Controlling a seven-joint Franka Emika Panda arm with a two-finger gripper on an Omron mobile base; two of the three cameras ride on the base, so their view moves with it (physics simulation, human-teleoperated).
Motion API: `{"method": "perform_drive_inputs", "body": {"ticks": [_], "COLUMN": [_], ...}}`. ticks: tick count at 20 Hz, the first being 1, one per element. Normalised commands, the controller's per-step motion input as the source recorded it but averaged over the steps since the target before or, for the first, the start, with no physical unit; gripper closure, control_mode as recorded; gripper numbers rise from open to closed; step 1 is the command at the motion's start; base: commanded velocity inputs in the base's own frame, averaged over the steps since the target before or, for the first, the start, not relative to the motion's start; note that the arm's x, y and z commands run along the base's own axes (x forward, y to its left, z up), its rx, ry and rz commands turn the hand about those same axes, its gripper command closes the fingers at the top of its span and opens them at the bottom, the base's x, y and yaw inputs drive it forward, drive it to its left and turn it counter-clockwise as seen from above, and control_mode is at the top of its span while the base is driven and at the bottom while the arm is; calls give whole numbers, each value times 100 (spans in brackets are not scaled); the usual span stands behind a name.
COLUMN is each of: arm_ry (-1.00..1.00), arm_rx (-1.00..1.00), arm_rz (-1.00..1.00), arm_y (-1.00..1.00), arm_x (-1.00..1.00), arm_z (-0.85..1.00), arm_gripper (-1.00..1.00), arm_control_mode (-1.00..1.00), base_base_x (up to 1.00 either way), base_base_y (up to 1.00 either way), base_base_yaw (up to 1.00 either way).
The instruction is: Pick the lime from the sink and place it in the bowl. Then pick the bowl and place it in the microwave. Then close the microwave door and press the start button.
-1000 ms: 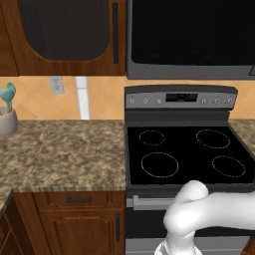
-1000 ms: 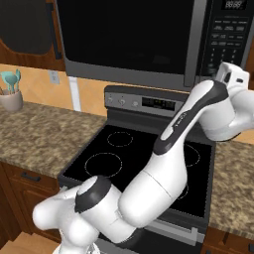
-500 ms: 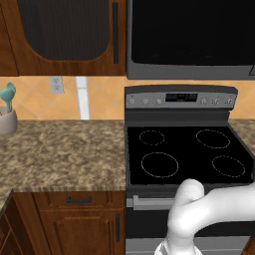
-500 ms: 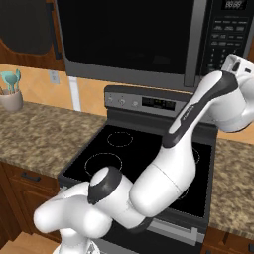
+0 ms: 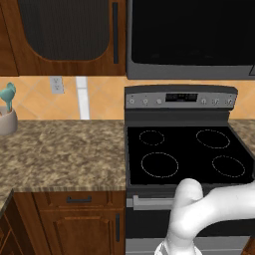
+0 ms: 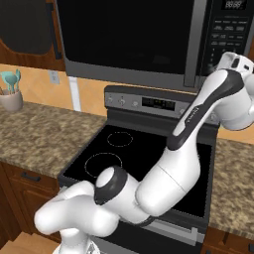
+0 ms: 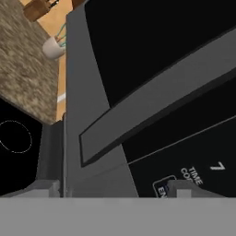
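Black microwave door [image 6: 124, 37] shut flush, closing off microwave [image 5: 191, 37] above stove [image 5: 189, 154]. Gripper [image 7: 113, 190] held high at control panel [image 6: 230, 34] right of grey handle [image 7: 161, 103], fingertips spread wide, gripping nothing. Probably posed this close for pressing start button. Utensil cup [image 6: 11, 100] well apart, left on counter [image 5: 60, 149].

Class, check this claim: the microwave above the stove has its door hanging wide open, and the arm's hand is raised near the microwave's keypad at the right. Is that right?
Not quite. The microwave door is shut, flush with the front of the microwave, as the right base view shows. The rest holds: it sits above the stove, and the arm's hand is raised near the keypad at the right.
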Motion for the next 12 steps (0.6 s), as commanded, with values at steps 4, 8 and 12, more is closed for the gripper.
{"method": "perform_drive_inputs", "body": {"ticks": [4, 8, 12], "arm_ry": [6, -3, -11], "arm_rx": [20, 8, 0], "arm_rz": [3, 2, 0], "arm_y": [0, 28, 93], "arm_x": [21, -58, -100], "arm_z": [-22, -19, -17], "arm_gripper": [-100, -100, -100], "arm_control_mode": [-100, -100, -100], "base_base_x": [0, 0, 0], "base_base_y": [0, 0, 0], "base_base_yaw": [0, 0, 0]}}
